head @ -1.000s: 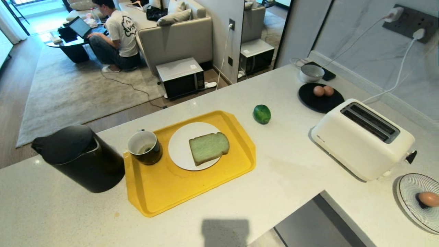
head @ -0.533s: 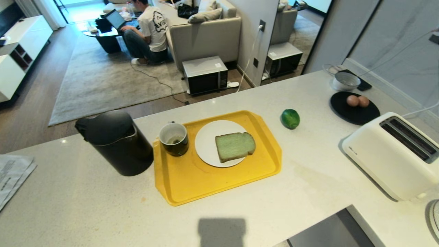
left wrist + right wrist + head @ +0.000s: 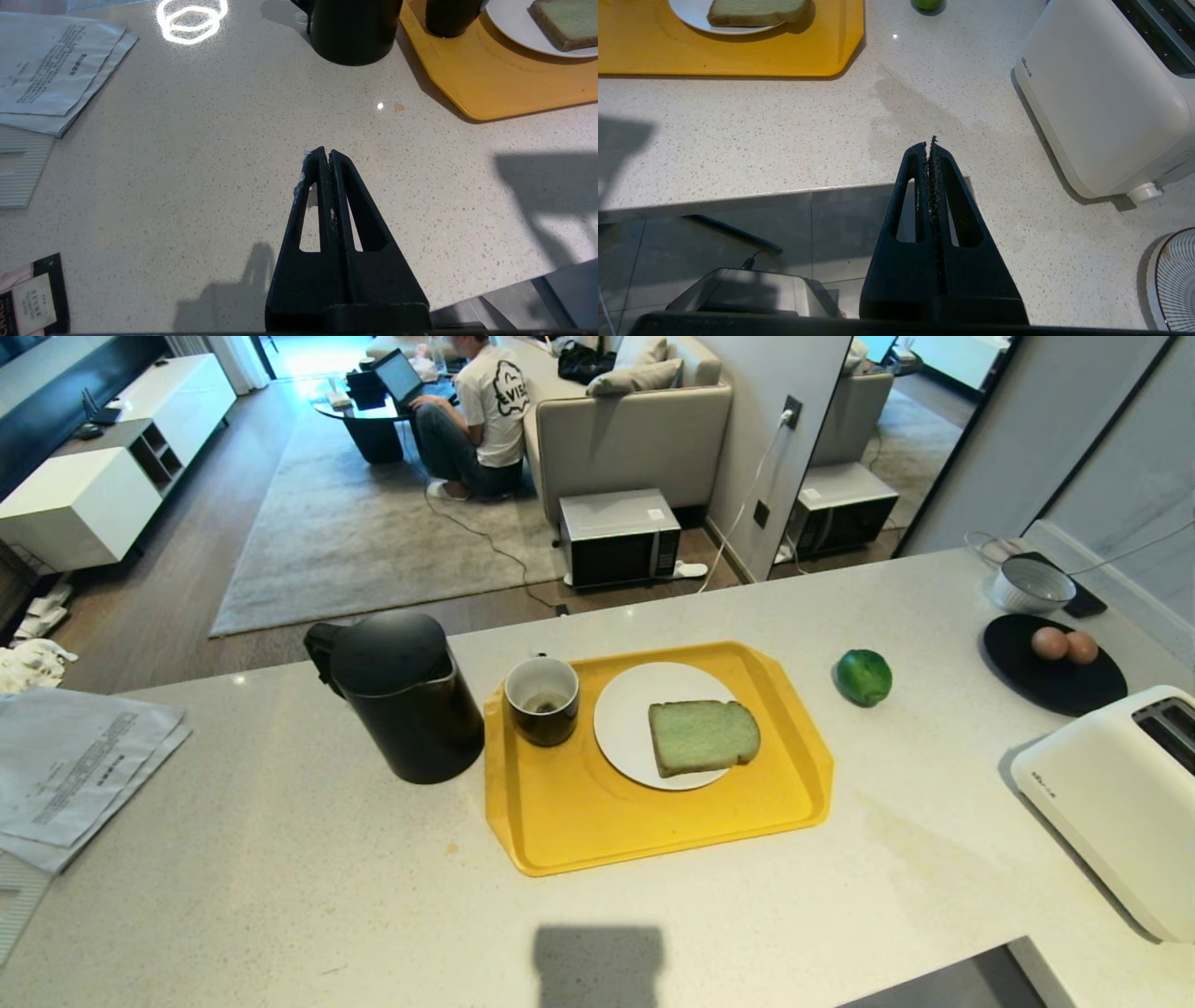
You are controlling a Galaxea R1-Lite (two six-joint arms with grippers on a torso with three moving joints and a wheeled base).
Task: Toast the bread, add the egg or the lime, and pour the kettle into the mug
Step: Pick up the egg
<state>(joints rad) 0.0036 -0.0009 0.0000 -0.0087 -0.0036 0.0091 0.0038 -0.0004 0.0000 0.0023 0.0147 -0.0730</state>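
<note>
Bench [image 3: 280, 859]: pale speckled stone; its far edge runs behind the kettle and tray, and its near edge steps back at the right front, where floor shows below. A broad bare stretch lies in front of the tray.
Toaster [image 3: 1120, 803]: white, at the right edge of the bench, partly cut off in the head view, slots facing up.
Tray [image 3: 560, 831]: yellow, mid-bench, its front half bare; it carries the plate and mug.
Kettle [image 3: 401, 695]: matte black, lid on, upright just beside the tray's left edge.
Papers [image 3: 75, 765]: a printed stack at the far left of the bench, well apart from the kettle.
Plate [image 3: 621, 728]: white, on the tray's back half.
Black plate [image 3: 1046, 686]: near the back right, holding two eggs [image 3: 1064, 644], with a grey-white bowl [image 3: 1030, 586] just behind it.
Bread [image 3: 702, 737]: flat on the white plate, toward its right side.
Mug [image 3: 541, 700]: upright in the tray's back left corner, between kettle and plate.
Lime [image 3: 863, 677]: on bare bench, right of the tray, between tray and black plate.
Left pincer [image 3: 325, 154]: clenched on nothing, hanging over bare bench, well short of kettle and tray.
Right pincer [image 3: 930, 145]: clenched on nothing, above the bench's front edge, near the toaster, well apart from the bread.
</note>
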